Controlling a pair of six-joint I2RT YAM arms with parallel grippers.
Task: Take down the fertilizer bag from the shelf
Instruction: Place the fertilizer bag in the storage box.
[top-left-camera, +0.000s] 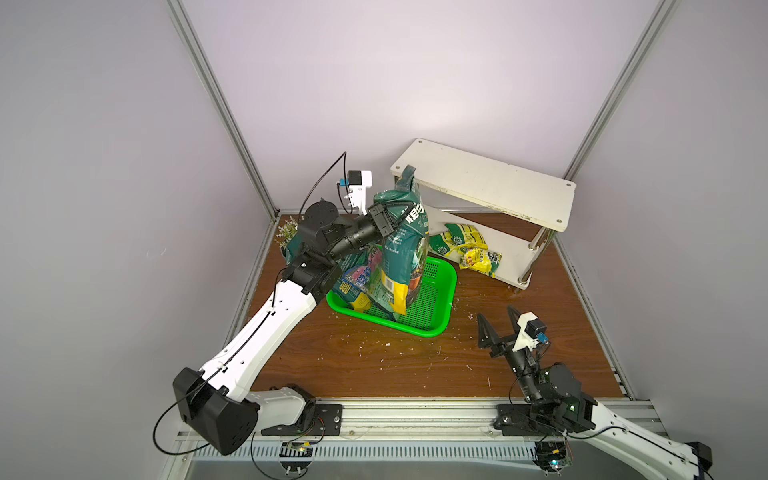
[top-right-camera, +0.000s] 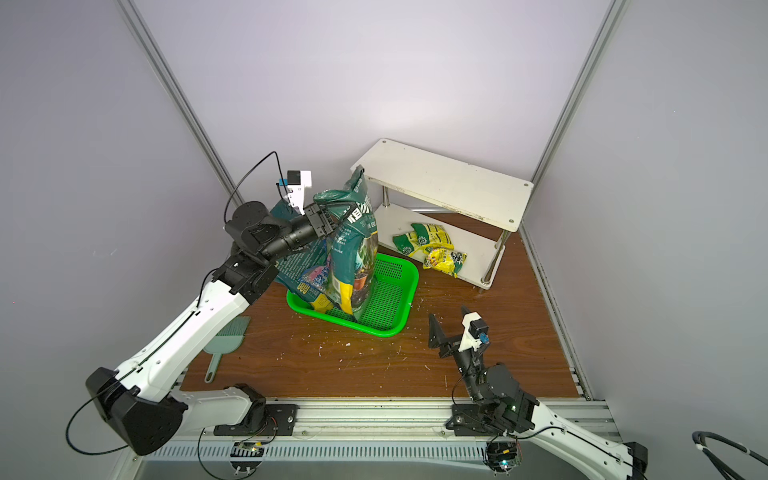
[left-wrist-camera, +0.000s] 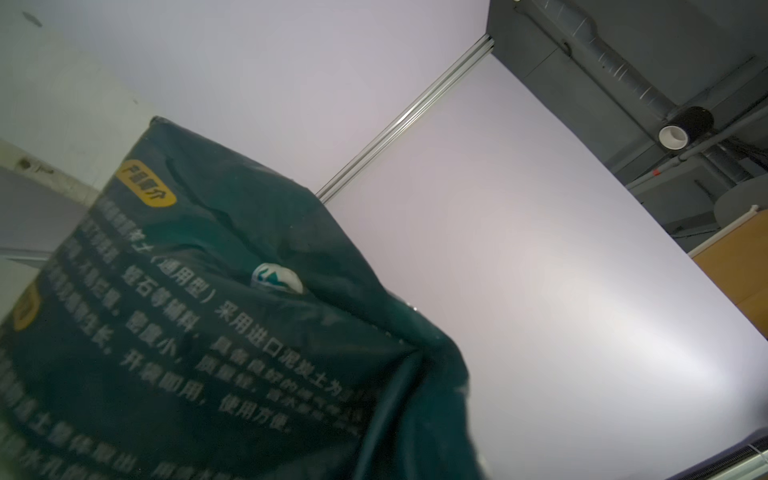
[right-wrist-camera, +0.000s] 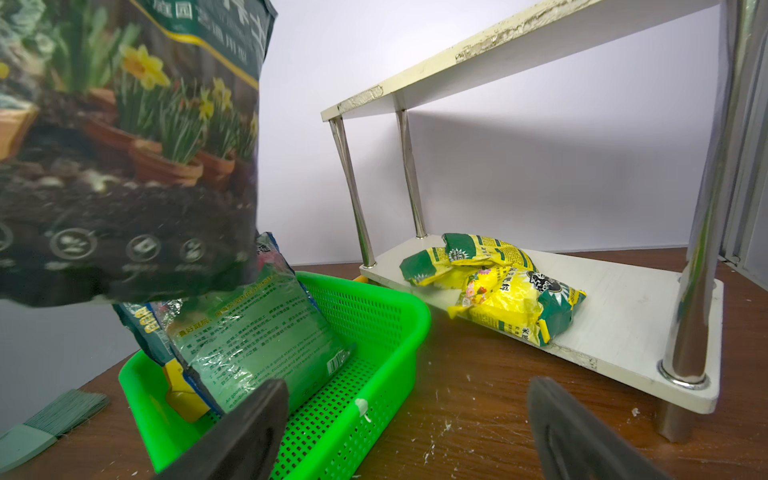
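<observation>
Fertilizer bag (top-left-camera: 401, 249) (right-wrist-camera: 124, 145), dark green, hangs upright off the shelf (top-left-camera: 490, 183), clenched near its top by the left gripper (top-left-camera: 388, 224). Its bottom is over the green basket (top-left-camera: 440, 328), which sits on the table (top-left-camera: 374, 361) just before the shelf's left end and holds another bag (right-wrist-camera: 257, 332). The shelf stands at the table's back right corner with yellow bags (top-left-camera: 469, 245) on its lower board, and the right gripper (top-left-camera: 495, 316) hovers released near the front right edge, grasping nothing.

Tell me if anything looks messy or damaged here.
Yes. Small white crumbs litter the wooden table near the green basket, and the front edge of the shelf top board is chipped and peeling.
</observation>
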